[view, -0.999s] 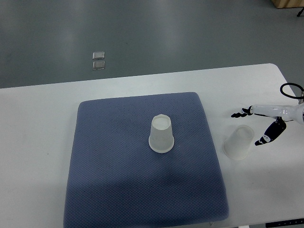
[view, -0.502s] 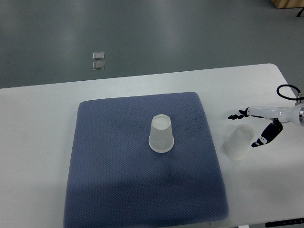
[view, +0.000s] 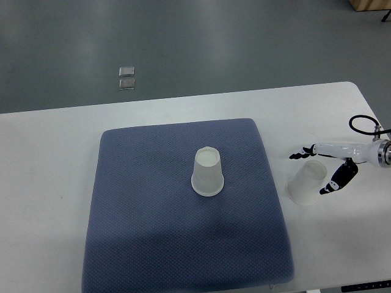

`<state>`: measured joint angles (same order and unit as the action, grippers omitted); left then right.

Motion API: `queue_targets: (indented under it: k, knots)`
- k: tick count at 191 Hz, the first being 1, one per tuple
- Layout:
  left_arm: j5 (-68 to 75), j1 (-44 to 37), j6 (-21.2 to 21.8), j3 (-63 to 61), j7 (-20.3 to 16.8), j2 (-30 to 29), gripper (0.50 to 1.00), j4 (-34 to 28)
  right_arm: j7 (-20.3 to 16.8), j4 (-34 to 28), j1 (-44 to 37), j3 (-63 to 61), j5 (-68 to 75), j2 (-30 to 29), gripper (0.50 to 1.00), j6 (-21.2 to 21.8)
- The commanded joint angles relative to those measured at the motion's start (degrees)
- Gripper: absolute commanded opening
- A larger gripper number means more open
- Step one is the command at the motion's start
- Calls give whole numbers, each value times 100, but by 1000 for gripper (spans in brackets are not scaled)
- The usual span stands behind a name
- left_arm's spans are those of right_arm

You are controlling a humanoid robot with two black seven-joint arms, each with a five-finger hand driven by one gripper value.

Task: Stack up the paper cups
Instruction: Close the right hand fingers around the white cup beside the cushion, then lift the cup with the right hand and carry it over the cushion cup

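The right hand (view: 321, 168), white with dark fingertips, fingers spread and holding nothing, brackets one translucent tapered paper cup (view: 306, 182) standing upside down on the smooth white table (view: 49, 183). At nine o'clock, a second inverted cup (view: 208, 172) stands centred on one square, dimpled blue-grey mat (view: 153, 226).

So there's a white rectangular table (view: 55, 183) with rounded corners, and a blue-grey textured fabric mat (view: 153, 244) lying square-ish on it, taking up most of the middle. Behind the table, grey smooth floor (view: 244, 43) with two small silvery square plates (view: 127, 78) set in it, maybe floor sockets. Tan wooden corner (view: 369, 4) top right.
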<state>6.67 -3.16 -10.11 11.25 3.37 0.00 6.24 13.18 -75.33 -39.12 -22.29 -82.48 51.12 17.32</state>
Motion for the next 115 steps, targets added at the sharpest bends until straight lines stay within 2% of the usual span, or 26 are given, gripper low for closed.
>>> queue_targets:
  k: [1,42,115]
  knots:
    - [1,0,0,0,-3,0,1000,0,9,19,0,49,-49,-24,856,-9]
    - [1,0,0,0,-3,0,1000,0,18,63,0,119,-102,-94,727,-97]
    - [1,0,0,0,-3,0,1000,0,35,63,-79,102,-93,-76,727,-106]
